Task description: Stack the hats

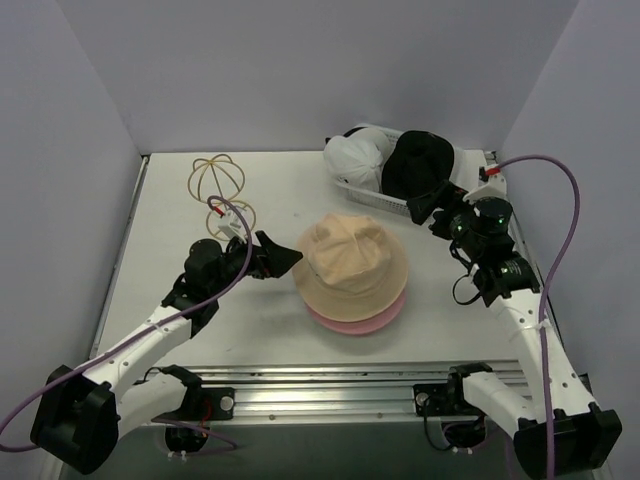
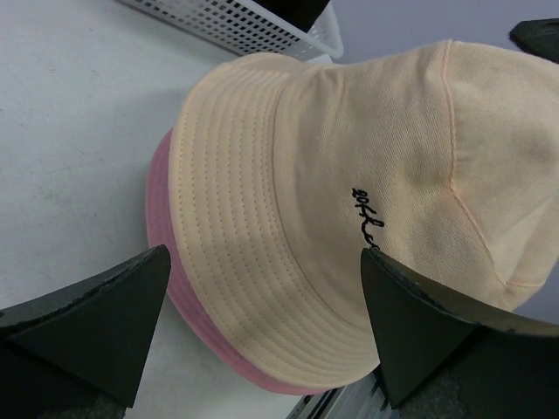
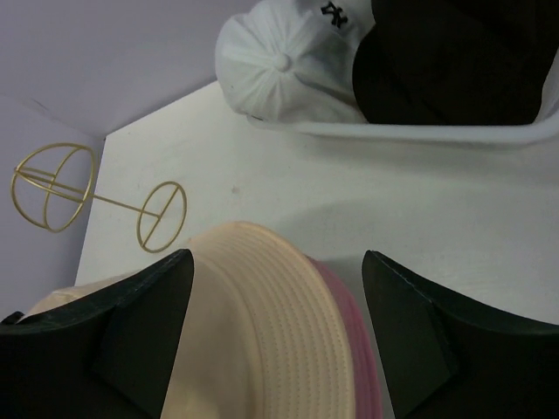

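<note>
On my left wrist view I see a short line of black cursive script stitched on the crown of the tan hat. I cannot make out the word, and its end is hidden. On my right wrist view the white cap carries a black mark of interlocking letters, which looks like "NY".

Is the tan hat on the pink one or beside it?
On it: the tan hat covers the pink hat, only pink brim showing underneath.
</note>
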`<state>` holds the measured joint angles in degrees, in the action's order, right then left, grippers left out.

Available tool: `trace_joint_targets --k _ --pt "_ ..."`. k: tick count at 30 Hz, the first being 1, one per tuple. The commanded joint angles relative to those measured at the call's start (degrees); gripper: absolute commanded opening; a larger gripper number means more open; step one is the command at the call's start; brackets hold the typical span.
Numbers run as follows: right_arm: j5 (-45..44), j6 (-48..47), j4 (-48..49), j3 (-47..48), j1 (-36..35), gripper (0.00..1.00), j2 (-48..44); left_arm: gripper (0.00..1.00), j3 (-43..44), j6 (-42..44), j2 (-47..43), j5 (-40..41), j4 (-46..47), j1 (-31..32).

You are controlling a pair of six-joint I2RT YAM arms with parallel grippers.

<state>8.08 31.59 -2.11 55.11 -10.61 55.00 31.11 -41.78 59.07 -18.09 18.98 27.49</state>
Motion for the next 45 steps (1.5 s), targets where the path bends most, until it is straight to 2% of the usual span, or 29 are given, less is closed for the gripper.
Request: trace_joint_targets --k 1,2,5,11,14,19,20,26,32,36,45 --pt "13.4 5.3 10.1 -7.2 6.1 0.74 -1.8 1.00 -0.4 -0.5 1.0 -5.9 6.9 -0.5" --pt "16.9 5.9 11.8 -9.0 7.0 0.71 -2.0 1.00 -0.4 -0.3 1.1 -6.1 6.9 -0.5" --pt "20.1 8.0 16.9 -14.7 8.8 0.68 -2.9 1.00 -0.6 0.3 1.8 -5.7 6.7 -0.7" --pt "20.8 11.1 25.6 -24.3 9.0 0.64 -5.6 1.00 -1.3 1.7 2.0 -2.3 3.7 -0.7" --pt "22.8 13.7 32.6 -30.0 9.0 0.60 -5.7 1.00 -3.5 0.1 2.1 -2.7 7.3 -0.7" --pt "24.4 14.3 35.9 -34.2 9.0 0.58 -6.3 1.00 -4.2 -1.6 4.9 -5.3 11.1 -0.8" --pt "24.4 14.5 35.9 -34.6 9.0 0.58 -7.2 0.95 -4.0 -1.7 5.4 -5.6 12.1 -0.8" --pt "24.4 16.7 36.9 -36.7 8.9 0.57 -9.0 0.91 -4.9 -3.7 8.8 -7.0 18.2 -0.8" --pt "25.1 17.7 37.7 -38.1 8.8 0.56 -9.5 0.79 -5.1 -5.5 11.0 -8.8 22.7 -0.7" --pt "24.5 17.7 37.4 -39.0 8.8 0.55 -10.3 0.75 -4.8 -5.7 11.8 -8.7 22.1 -0.7" --pt "24.4 18.9 42.3 -42.4 8.6 0.48 -9.8 0.58 -5.4 -5.2 13.9 -8.2 22.8 -0.7"
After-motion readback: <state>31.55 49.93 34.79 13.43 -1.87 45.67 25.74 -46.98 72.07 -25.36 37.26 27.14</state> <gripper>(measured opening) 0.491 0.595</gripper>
